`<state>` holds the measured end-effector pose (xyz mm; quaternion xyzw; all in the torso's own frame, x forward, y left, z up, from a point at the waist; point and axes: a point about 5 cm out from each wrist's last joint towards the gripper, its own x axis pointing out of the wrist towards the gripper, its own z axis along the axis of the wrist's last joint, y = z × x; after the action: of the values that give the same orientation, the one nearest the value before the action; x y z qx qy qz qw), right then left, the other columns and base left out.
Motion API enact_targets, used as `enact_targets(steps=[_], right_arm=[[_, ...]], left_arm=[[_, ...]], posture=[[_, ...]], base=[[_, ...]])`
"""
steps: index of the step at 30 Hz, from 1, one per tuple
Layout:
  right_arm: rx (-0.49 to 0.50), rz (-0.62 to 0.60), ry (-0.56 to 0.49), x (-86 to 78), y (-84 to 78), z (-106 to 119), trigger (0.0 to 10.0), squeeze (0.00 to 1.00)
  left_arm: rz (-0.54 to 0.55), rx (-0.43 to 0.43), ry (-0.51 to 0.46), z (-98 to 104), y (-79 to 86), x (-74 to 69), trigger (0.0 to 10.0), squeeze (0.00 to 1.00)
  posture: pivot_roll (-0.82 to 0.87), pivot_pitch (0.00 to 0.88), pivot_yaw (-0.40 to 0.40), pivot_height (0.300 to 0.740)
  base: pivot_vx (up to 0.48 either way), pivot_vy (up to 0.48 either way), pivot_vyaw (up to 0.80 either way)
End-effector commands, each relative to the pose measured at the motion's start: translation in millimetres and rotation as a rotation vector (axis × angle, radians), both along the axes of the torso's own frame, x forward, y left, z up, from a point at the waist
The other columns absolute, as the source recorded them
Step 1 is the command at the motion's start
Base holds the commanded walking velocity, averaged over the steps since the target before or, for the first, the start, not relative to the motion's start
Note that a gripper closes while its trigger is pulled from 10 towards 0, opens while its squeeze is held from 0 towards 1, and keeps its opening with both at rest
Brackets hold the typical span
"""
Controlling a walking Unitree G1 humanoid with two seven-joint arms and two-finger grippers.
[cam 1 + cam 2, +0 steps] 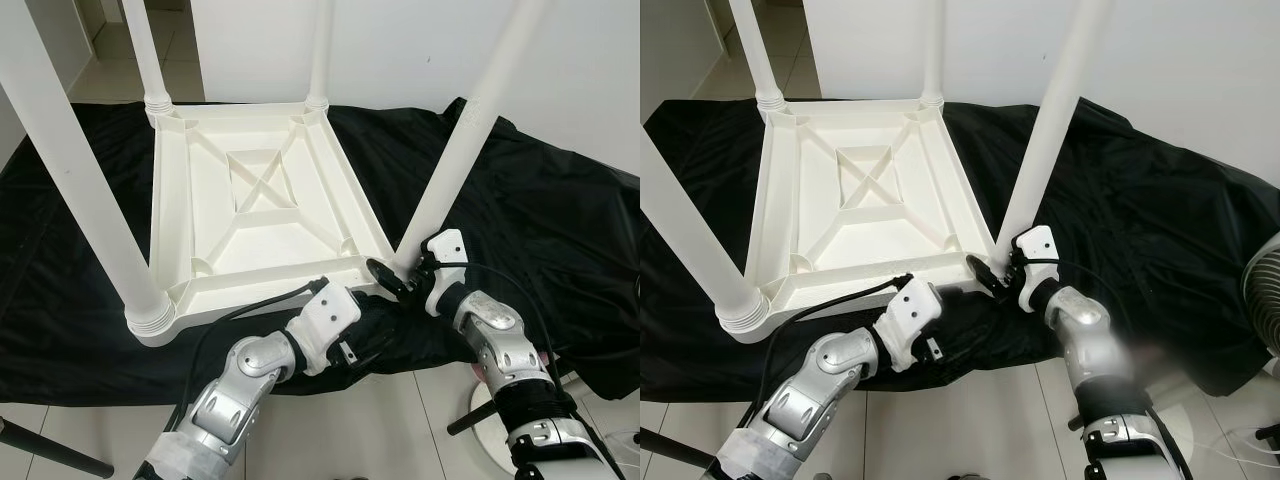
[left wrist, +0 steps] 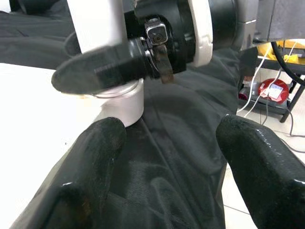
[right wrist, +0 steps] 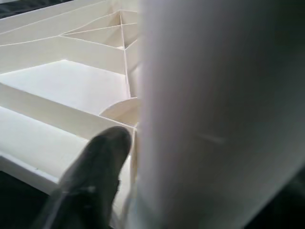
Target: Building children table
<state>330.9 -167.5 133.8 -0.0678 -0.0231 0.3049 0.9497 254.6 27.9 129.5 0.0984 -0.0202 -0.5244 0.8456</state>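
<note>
A white plastic children table (image 1: 265,200) lies upside down on a black cloth, its legs pointing up. My right gripper (image 1: 392,280) is at the base of the near right leg (image 1: 450,170) and is open around it. In the right wrist view the leg (image 3: 214,109) is very close, with one black finger (image 3: 95,176) beside it and the other hidden behind it. My left gripper (image 2: 167,176) is open and low over the cloth, just in front of that corner. It faces the leg's socket (image 2: 121,102) and holds nothing.
The black cloth (image 1: 540,230) covers the raised surface under the table and bunches up on the right. The near left leg (image 1: 80,190) rises close to my left arm. A fan (image 1: 1265,290) stands at the right, and cables and a red item (image 2: 269,90) lie on the tiles.
</note>
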Motion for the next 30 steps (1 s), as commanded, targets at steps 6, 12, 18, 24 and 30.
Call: enact_targets(steps=[6, 12, 18, 24, 30], right_arm=[[-0.007, 0.024, 0.010, 1.0, 0.1, -3, 0.0, 0.00], [0.032, -0.034, 0.010, 0.5, -3.3, -4, 10.0, 0.00], [0.083, -0.173, 0.009, 1.7, -2.6, -5, 10.0, 0.00], [0.196, -0.362, 0.010, 0.2, 13.0, -3, 10.0, 0.00], [0.228, -0.531, 0.027, -0.6, 16.4, -6, 10.0, 0.00]], left_arm=[[-0.026, 0.004, 0.006, -1, -4.5, -5.1, 10.0, 0.00], [-0.025, 0.007, 0.006, -1, -4.0, -4.6, 10.0, 0.00], [-0.025, 0.016, 0.009, -2, -2.7, -5.2, 10.0, 0.00], [-0.026, 0.004, 0.018, -1, -3.9, -5.5, 10.0, 0.00], [-0.028, -0.001, 0.022, -2, -4.4, -5.7, 10.0, 0.00]], posture=[[-0.04, 0.063, -0.055, 0.740], [-0.05, 0.067, -0.052, 0.740], [-0.05, 0.071, -0.052, 0.740], [-0.06, 0.076, -0.051, 0.740], [-0.06, 0.074, -0.057, 0.740]], base=[[0.000, 0.000, 0.00], [0.000, 0.000, 0.00], [0.000, 0.000, 0.00], [0.000, 0.000, 0.00], [0.000, 0.000, 0.00]])
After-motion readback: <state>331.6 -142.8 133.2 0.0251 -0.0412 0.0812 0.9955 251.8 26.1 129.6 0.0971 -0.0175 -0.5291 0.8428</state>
